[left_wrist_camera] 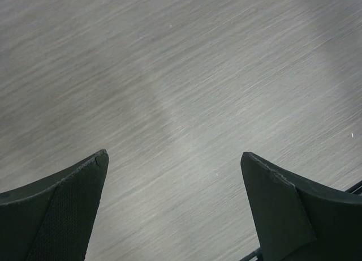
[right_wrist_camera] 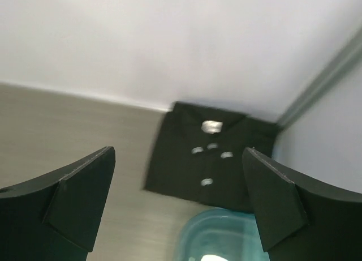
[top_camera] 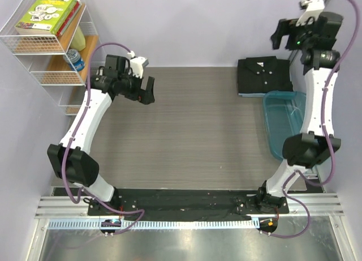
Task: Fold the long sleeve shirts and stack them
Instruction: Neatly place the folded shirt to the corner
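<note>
A folded black long sleeve shirt point(top_camera: 263, 74) with pale buttons lies at the table's back right corner. Under its near edge shows a thin strip of a light blue shirt point(top_camera: 254, 94). My right gripper point(top_camera: 279, 39) hangs high above and just behind this stack, open and holding nothing. In the right wrist view the black shirt point(right_wrist_camera: 186, 173) lies well below, between the spread fingers of the right gripper point(right_wrist_camera: 179, 151). My left gripper point(top_camera: 146, 95) hovers over the bare back left of the table, also open. Only wood-grain tabletop shows around it in the left wrist view point(left_wrist_camera: 174, 154).
A teal plastic tub point(top_camera: 270, 128) stands right in front of the shirt stack, along the right edge; its rim point(right_wrist_camera: 192, 232) shows below the shirt. A white wire shelf point(top_camera: 54, 43) with books and a can stands at the back left. Walls close the back and right.
</note>
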Action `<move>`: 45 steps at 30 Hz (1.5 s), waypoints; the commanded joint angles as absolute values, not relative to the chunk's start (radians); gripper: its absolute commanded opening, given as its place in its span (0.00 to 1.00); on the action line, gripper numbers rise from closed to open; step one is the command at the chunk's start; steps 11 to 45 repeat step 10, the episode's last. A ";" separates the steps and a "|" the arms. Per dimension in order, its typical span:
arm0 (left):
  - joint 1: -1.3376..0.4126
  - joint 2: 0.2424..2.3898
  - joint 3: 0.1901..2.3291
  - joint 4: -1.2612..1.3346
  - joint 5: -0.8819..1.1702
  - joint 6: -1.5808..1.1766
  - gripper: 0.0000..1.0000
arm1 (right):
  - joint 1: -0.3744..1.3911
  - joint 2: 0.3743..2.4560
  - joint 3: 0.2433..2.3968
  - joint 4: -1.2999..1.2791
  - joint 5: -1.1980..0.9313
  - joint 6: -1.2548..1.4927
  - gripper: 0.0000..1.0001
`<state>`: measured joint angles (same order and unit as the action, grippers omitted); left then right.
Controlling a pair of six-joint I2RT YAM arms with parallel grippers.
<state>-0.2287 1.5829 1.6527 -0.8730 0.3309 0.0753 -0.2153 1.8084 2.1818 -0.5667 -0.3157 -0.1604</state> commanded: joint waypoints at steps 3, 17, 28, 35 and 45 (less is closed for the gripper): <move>-0.230 1.560 1.524 -0.821 0.256 0.028 1.00 | 0.035 1.539 1.461 -0.619 -0.345 -0.118 1.00; -0.250 1.471 1.296 -0.744 0.164 0.067 1.00 | 0.225 1.350 1.120 -0.561 -0.227 -0.178 1.00; -0.250 1.471 1.296 -0.744 0.164 0.067 1.00 | 0.225 1.350 1.120 -0.561 -0.227 -0.178 1.00; -0.250 1.471 1.296 -0.744 0.164 0.067 1.00 | 0.225 1.350 1.120 -0.561 -0.227 -0.178 1.00; -0.250 1.471 1.296 -0.744 0.164 0.067 1.00 | 0.225 1.350 1.120 -0.561 -0.227 -0.178 1.00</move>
